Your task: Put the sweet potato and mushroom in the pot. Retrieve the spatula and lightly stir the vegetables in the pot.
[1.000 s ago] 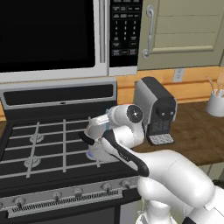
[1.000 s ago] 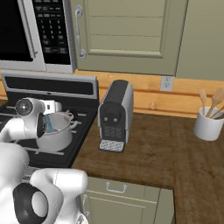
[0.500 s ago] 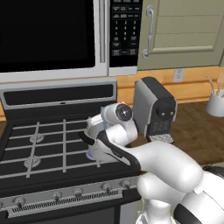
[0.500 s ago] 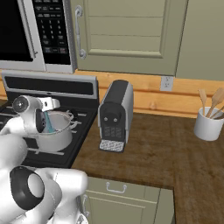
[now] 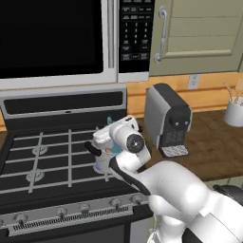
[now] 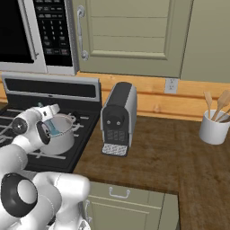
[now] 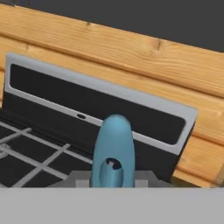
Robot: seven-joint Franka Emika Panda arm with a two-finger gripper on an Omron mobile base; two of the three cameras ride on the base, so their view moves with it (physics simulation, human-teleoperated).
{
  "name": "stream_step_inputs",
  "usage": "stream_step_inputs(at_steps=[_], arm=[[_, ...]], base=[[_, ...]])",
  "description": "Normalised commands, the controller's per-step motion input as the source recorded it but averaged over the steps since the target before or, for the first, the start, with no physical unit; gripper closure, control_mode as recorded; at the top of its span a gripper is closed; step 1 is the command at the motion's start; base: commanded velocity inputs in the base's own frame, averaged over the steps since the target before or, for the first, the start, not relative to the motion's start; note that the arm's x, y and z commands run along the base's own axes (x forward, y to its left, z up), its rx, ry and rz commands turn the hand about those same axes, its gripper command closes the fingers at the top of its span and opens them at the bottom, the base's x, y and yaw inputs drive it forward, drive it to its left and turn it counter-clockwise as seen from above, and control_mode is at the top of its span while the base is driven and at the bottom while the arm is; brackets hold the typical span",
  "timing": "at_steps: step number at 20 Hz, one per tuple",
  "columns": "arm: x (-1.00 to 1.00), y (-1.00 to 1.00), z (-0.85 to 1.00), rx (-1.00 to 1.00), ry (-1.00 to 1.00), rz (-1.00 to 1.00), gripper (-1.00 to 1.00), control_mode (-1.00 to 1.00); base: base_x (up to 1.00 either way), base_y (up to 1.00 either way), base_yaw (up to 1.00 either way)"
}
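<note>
The steel pot [image 6: 62, 137] stands on the stove's right front burner, and in the left base view the pot [image 5: 100, 164] is mostly covered by my wrist. My gripper [image 7: 113, 180] hangs over it, shut on the blue spatula [image 7: 114, 151], whose handle rises between the fingers. The spatula's blue end [image 6: 52, 128] reaches down inside the pot. The sweet potato and the mushroom are mostly hidden from view.
A black and grey coffee machine [image 6: 118, 117] stands just right of the stove [image 5: 42, 161]. A white utensil cup [image 6: 214, 127] with wooden tools sits far right on the wooden counter. The microwave [image 5: 61, 40] and cabinet doors hang above.
My hand has swung slightly over the pot, first left and then back and lower, carrying the spatula with it. The pot has stayed in place.
</note>
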Motion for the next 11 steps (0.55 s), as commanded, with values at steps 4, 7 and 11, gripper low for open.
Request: stream_step_inputs(at_steps=[4,7,11], arm=[[-0.09,0.35,0.26,0.04,0.05,0.00,1.00,-1.00],[0.00,0.52,0.19,0.10,0.09,0.00,1.00,-1.00],[0.08,0.13,0.00,0.01,0.05,-0.01,1.00,-1.00]], base=[[0.00,0.00,0.00],[0.00,0.00,0.00],[0.00,0.00,0.00]])
